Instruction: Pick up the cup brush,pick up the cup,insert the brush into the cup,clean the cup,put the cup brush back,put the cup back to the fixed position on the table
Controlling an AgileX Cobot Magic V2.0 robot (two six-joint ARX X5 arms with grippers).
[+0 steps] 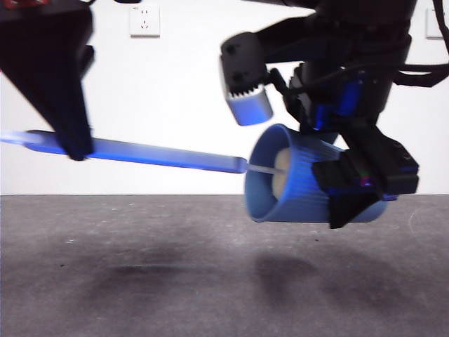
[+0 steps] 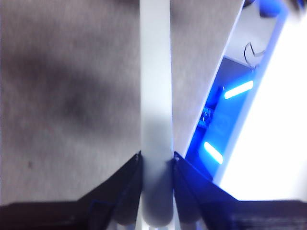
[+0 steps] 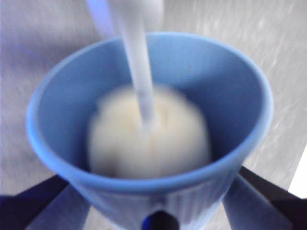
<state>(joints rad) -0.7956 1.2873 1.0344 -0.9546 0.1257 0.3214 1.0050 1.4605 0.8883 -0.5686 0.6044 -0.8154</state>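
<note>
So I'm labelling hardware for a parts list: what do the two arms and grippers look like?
Both are black. The right gripper has blocky jaws, black cables looping at its wrist and blue glints on the housing. The left gripper tapers to a dark wedge; its jaws narrow to points.

Cup [image 1: 295,184]: blue plastic, outer wall finely ribbed, rim and inner wall smooth with a soft sheen. Cup brush [image 1: 161,154]: handle of smooth plastic, slightly glossy under the light; sponge head [image 3: 148,132] cream-yellow, matt, soft-looking, its texture blurred. Worktop [image 1: 210,281]: dark grey, matt, faintly scuffed and speckled. Left gripper [image 2: 156,160] and right gripper [image 3: 158,191]: black, hard-looking jaws with a dull finish. Wall [image 1: 182,84]: white, flat, matt.
</note>
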